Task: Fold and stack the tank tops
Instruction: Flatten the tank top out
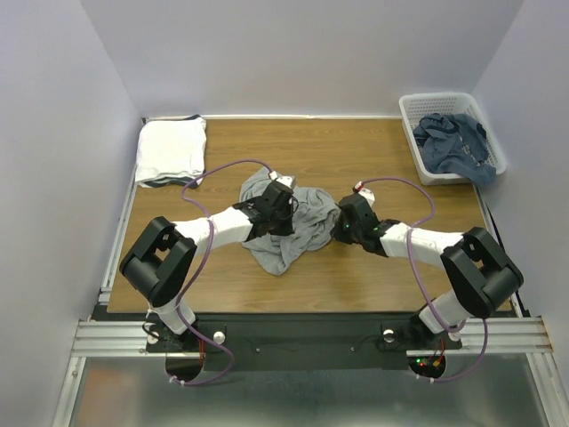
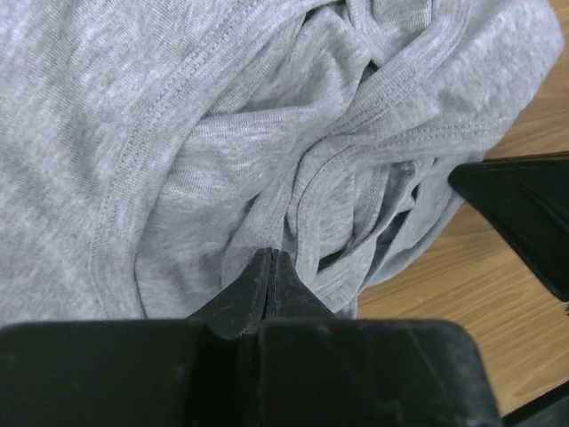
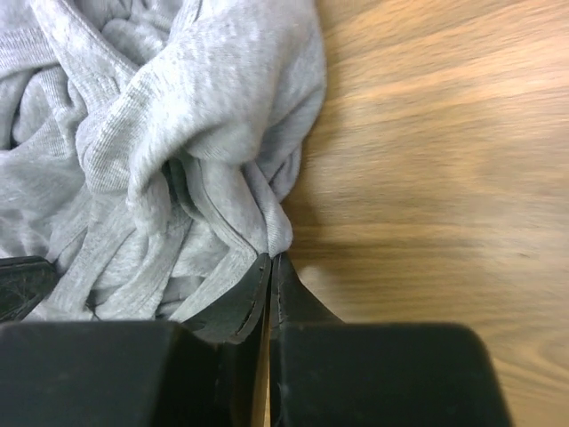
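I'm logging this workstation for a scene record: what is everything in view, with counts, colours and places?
grey tank top: one, heather grey, crumpled at table centre
folded white tops: one stack, number unclear, white, far left corner
white lattice basket: one, white, far right corner
blue garments: number unclear, dusty blue, heaped in the basket
wooden table: one, brown, beneath everything
left claw: one, black, shut on the grey tank top's left side
right claw: one, black, shut on its right edge
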Robot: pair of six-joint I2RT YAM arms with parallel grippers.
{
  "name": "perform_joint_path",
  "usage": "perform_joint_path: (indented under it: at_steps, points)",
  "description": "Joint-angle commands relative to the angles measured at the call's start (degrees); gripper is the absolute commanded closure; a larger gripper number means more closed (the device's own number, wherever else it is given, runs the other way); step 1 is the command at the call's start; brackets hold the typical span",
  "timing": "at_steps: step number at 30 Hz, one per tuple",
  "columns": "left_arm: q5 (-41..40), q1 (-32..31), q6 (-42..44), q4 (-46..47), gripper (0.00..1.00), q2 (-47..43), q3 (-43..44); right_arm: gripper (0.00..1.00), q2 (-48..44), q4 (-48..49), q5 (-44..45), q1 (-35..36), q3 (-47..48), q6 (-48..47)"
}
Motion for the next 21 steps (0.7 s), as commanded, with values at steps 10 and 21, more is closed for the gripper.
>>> perform_joint_path:
  at_steps: [10, 21]
  points:
    - [2.99, -0.48, 4.39, -0.27, 0.39, -2.70, 1.49, 1.00, -6.25, -7.43, 9.83, -0.52, 3.12, -3.42]
    - [7.74, -1.36, 4.21, 3.78, 0.50, 0.64, 1.66, 1.00, -5.19, -7.87, 9.56, -0.61, 3.74, -3.59]
